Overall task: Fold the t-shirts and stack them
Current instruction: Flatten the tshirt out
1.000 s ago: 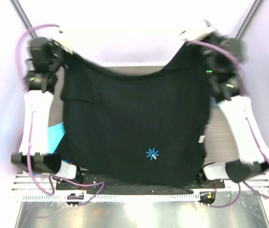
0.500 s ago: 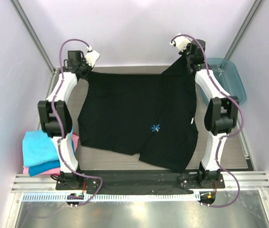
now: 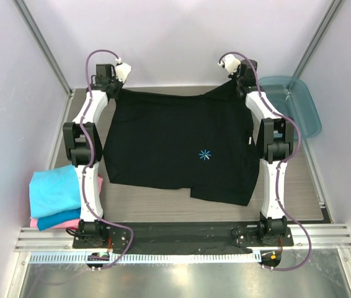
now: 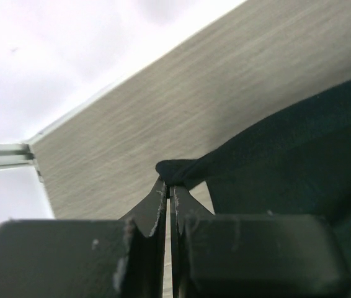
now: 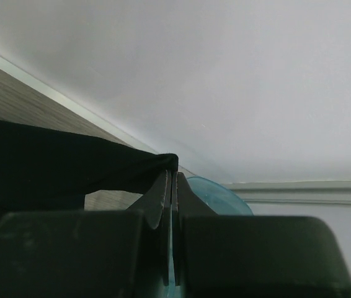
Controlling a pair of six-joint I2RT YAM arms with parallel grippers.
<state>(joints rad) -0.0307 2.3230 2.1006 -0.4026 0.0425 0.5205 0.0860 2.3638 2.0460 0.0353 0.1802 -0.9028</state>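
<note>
The black t-shirt (image 3: 175, 149) lies spread over the middle of the table, its light-blue starburst (image 3: 205, 154) facing up. My left gripper (image 3: 115, 90) is shut on its far left corner (image 4: 174, 169). My right gripper (image 3: 235, 82) is shut on its far right corner (image 5: 163, 162), which is pulled up into a peak. Both arms reach far out toward the back wall. A stack of folded t-shirts sits at the near left: turquoise (image 3: 53, 189) on top, blue (image 3: 57, 220) and pink (image 3: 98, 183) under it.
A translucent teal tray (image 3: 293, 105) stands at the back right, its rim (image 5: 216, 189) showing behind my right fingers. Grey wood-grain table (image 4: 182, 105) shows around the shirt. White walls close the back and sides.
Both arms swung the hanging black shirt away from the camera, out to the far side, and laid it flat on the table. Both grips stayed shut on its corners.
</note>
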